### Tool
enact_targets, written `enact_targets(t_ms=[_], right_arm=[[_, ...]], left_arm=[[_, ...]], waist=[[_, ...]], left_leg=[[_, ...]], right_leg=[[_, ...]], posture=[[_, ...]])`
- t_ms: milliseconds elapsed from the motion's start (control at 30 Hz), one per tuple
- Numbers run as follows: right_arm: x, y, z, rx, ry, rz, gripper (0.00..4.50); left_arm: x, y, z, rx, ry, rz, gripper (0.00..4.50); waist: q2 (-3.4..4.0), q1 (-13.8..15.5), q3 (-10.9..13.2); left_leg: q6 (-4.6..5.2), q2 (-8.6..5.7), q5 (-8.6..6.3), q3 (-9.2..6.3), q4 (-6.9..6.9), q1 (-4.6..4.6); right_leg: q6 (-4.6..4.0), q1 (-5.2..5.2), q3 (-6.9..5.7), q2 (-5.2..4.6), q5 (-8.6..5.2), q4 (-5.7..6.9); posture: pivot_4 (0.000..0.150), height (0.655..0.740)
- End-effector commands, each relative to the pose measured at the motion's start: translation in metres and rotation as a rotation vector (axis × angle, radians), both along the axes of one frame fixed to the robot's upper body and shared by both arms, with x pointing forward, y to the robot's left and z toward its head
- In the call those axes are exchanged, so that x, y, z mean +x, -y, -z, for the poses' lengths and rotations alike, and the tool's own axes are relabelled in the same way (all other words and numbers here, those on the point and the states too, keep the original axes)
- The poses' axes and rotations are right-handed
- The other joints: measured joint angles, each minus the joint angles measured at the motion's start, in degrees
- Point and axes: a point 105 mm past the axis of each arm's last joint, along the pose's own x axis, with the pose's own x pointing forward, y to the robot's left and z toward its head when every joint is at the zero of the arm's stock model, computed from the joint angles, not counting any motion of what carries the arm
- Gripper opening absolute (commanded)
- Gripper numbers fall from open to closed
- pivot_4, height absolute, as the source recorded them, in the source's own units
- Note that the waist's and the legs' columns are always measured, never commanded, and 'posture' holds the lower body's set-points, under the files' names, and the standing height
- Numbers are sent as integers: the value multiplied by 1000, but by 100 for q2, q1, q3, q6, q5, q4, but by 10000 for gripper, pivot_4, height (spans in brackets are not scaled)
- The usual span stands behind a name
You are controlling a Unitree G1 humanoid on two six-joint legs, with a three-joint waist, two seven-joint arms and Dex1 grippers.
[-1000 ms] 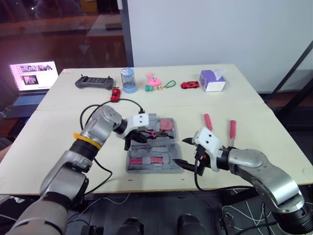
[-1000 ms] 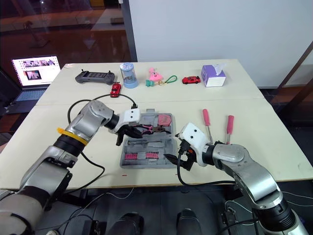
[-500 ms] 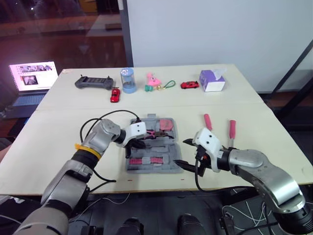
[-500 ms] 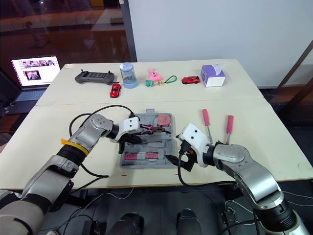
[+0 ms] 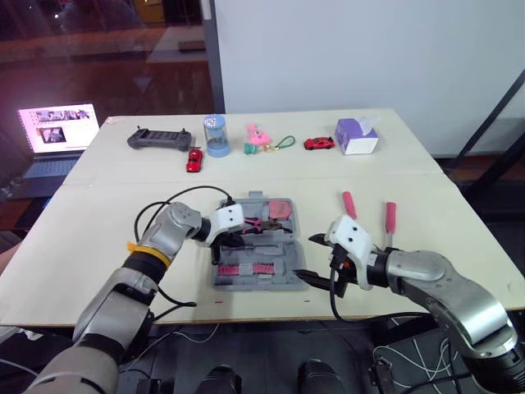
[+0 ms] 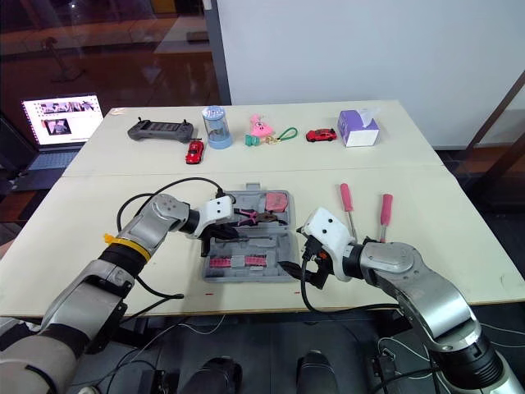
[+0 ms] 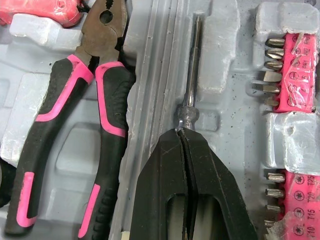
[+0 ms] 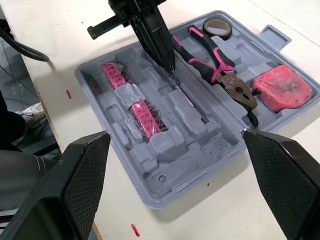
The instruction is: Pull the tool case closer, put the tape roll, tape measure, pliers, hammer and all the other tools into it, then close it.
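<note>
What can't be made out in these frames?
- Two pink handles: head view; working ends hidden behind the right arm, so tool type unknown.
- Driver: left wrist view; handle covered by the shut left gripper.
- Tape measure: left wrist view; cut off by the frame edge.
- Laptop: head view; screen too small to read.
</note>
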Motion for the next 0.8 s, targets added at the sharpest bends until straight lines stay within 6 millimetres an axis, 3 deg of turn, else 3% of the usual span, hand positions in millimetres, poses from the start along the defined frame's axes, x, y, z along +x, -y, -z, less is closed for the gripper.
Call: enact_targets(t_ms=[33, 133, 233, 300, 400, 567, 667, 800], right_arm=[[1, 9, -11, 6, 50, 19, 45000], [6, 23, -14, 17, 62, 73, 45000], [13, 42, -19, 19, 88, 148, 45000], [15, 56, -21, 14, 101, 199, 45000], [23, 84, -24, 9, 128, 329, 45000], [15, 120, -8, -38, 99, 436, 45000], [8, 131, 2, -61, 78, 452, 45000], [1, 145, 9, -65, 63, 466, 45000]], left_arm=[[2, 2, -62, -203, 54, -3, 371], [-9, -14, -105, -365, 65, -35, 371], [-27, -52, -118, -424, 52, -114, 371], [-41, -74, -116, -426, 61, -149, 371], [-68, -126, -100, -361, 87, -239, 371], [-105, -175, -79, -328, 83, -387, 371], [-124, -196, -65, -314, 96, -461, 8935], [-146, -209, -55, -307, 82, -495, 29913]], waist=[[-5, -4, 3], [-5, -31, 3], [10, -137, -5], [15, -175, -8], [16, -187, -7], [13, 14, -4], [13, 76, -4], [14, 46, -5]], left_leg=[[0, 0, 0, -1, 0, -5], [0, 0, 0, -2, 0, -10], [0, 3, 0, -1, -7, -2], [0, 4, 0, -1, -15, 4], [0, 7, 0, 1, -20, 3], [0, 4, -1, 7, -16, -6], [11, 5, -7, 9, -15, -2], [42, 8, -25, 10, -16, 5]], right_leg=[[0, -4, 0, 0, 0, 1], [0, -11, -1, 0, 0, 0], [0, -12, 1, 1, 0, 1], [-1, -12, 1, 1, 0, 2], [-1, -16, 2, 3, 0, 0], [-3, -20, 6, -3, 0, -6], [-3, -11, 7, -5, 0, -8], [-4, -5, 6, -1, 1, -7]], posture=[[1500, 7400], [1500, 7400], [1500, 7400], [1500, 7400], [1500, 7400], [1500, 7400], [1500, 7400], [1500, 7400]])
